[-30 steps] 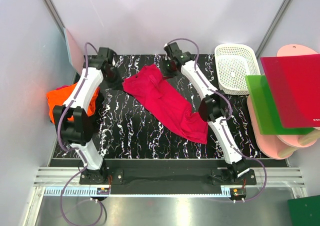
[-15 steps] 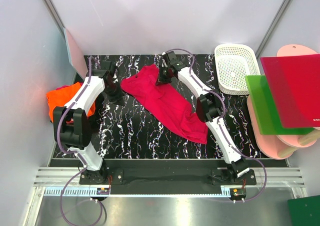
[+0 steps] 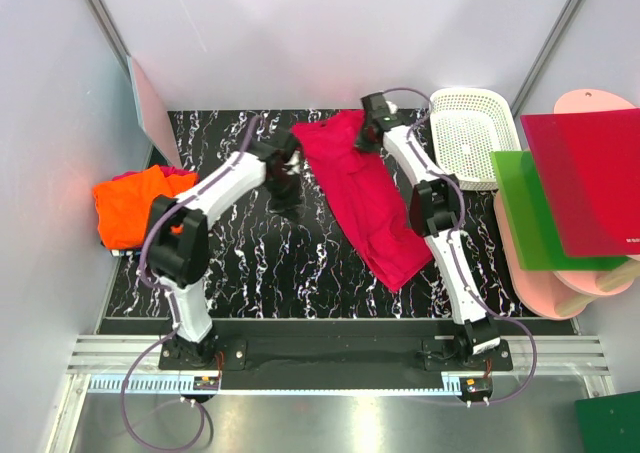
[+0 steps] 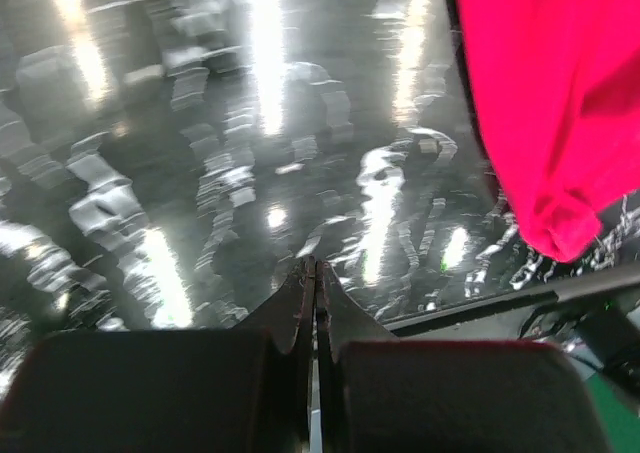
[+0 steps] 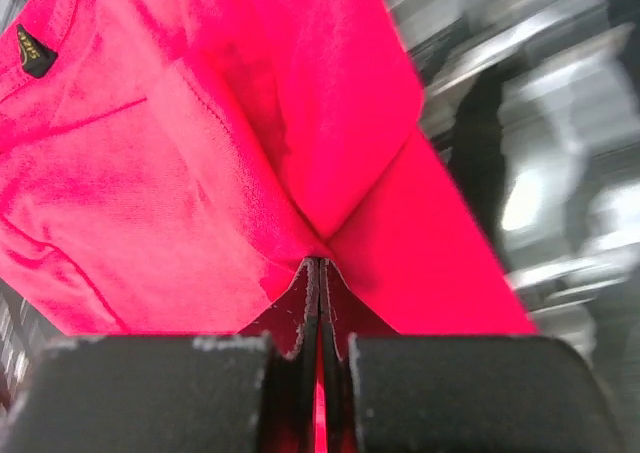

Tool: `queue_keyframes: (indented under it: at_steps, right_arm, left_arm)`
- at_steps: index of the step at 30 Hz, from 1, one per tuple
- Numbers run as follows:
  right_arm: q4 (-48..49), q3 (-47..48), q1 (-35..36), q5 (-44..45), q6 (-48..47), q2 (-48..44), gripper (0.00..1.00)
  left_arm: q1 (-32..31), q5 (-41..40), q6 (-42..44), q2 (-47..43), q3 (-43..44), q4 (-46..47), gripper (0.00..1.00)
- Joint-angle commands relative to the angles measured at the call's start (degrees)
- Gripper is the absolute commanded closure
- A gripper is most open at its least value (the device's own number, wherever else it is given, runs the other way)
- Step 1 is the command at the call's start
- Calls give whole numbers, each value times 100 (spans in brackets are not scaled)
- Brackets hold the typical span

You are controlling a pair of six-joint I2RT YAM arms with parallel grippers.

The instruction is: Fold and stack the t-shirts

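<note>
As the right gripper (image 5: 318, 273) is clenched on a pinch of the red t-shirt (image 3: 365, 198), at its far right part, the step in hand seems to be spreading this shirt flat before any fold. The shirt lies as a long diagonal band on the table (image 3: 250, 263), from the far middle toward the near right, with creases in it. The left gripper (image 4: 312, 283) is also closed, but in its own view nothing is between the jaws. It hangs over bare table just left of the shirt's far left edge, and the cloth is apart from it. The orange t-shirt (image 3: 135, 201) lies folded on top of the stack at the left side, well apart from the red one.

To do this well, I think the left gripper should open, go to the far left corner of the shirt and take the shoulder or sleeve there. Then both arms can pull apart gently and lay the cloth down square to the table edge. The neck label (image 5: 35, 51) shows in the right wrist view, so it can help to find the collar end. Pulling with only one side held may just drag the whole shirt toward the white basket (image 3: 470, 138).
</note>
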Motion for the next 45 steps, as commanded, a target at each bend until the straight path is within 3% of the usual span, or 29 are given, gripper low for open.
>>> queue_keyframes:
  at_steps: [1, 8, 14, 18, 22, 26, 32, 35, 38, 39, 40, 42, 43, 44, 45]
  right_arm:
    - [-55, 339, -591, 727, 123, -51, 100]
    - [-12, 207, -882, 569, -334, -753, 100]
    - [15, -363, -882, 437, -844, -1895, 100]
    - [6, -1109, -891, 280, -1072, -2773, 100]
    - [-134, -1708, -891, 86, -1196, -3434, 100]
    - [-293, -2551, -882, 130, -1363, -4040, 100]
    - [-293, -4265, -882, -10, -1583, -4919, 100]
    - [-275, -5090, -891, -598, -1591, -5227, 100]
    - [-249, -5600, -882, -1336, -1539, -5508, 67]
    - [-205, -5724, -873, -1712, -1547, -5553, 57]
    - [-187, -5839, -873, -1881, -1530, -5605, 50]
    - [-213, -6111, -873, -2215, -1530, -5728, 28]
    - [-222, -6199, -873, -2286, -1530, -5781, 9]
    - [-214, -6409, -873, -2357, -1495, -5886, 1]
    - [-214, -6489, -873, -2592, -1486, -5922, 0]
  left_arm:
    - [-717, 488, -136, 771, 1176, 334, 100]
    - [-1290, 1454, -688, 2267, 3004, 722, 100]
    - [-1387, 1921, -1181, 3146, 3287, 1275, 100]
    - [-1344, 2184, -1252, 3866, 3428, 1127, 100]
    - [-1221, 2203, -1094, 4105, 3489, 480, 100]
    - [-905, 1536, -551, 4027, 3394, -340, 100]
    - [-52, 727, -22, 3184, 2453, -482, 100]
    - [212, 804, 346, 3148, 2688, -596, 100]
    - [221, 1541, 734, 3069, 3075, -596, 100]
    - [204, 1700, 760, 2990, 3120, -535, 97]
    - [195, 2006, 717, 2885, 3033, -430, 88]
    - [169, 2263, 664, 2446, 2858, -54, 66]
    - [160, 2403, 629, 2279, 2639, 53, 51]
    - [142, 2422, 620, 1982, 2541, 124, 22]
    - [125, 2414, 611, 1822, 2427, 229, 10]
